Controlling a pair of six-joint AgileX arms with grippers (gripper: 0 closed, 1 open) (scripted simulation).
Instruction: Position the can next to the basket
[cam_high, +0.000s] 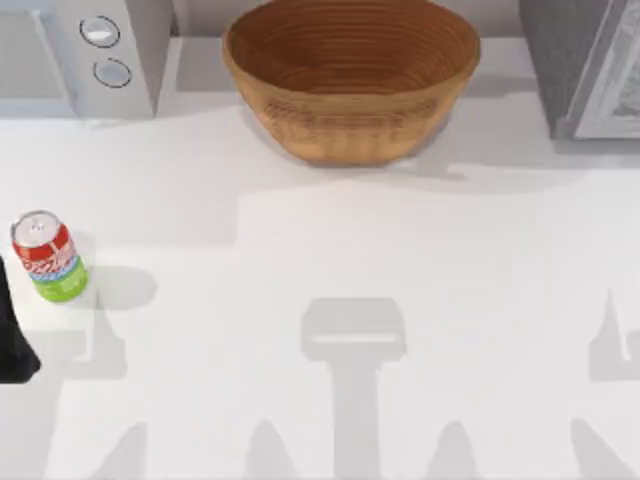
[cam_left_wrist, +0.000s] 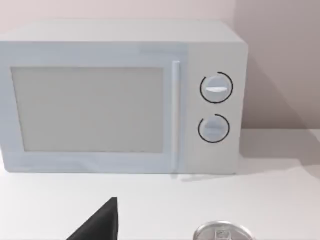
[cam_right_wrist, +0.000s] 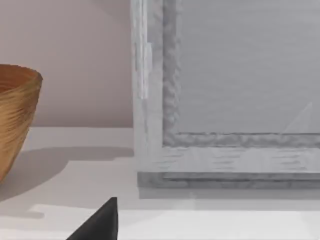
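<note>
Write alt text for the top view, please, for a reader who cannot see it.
A small can stands upright near the left edge of a white table, far from the large woven basket at the back centre. A white microwave sits back left, a grey appliance back right.

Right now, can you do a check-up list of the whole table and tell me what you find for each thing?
Surface: white table, bare but for shadows.
Job's things: small red, blue and green drink can upright near the left edge; large tan woven basket at the back middle, far apart from it.
Clutter: nothing seen.
Grippers: left gripper dark at the left edge, below the can; right gripper, a dark fingertip.
Cables: nothing seen.
Surroundings: white microwave back left; grey cabinet back right.
</note>
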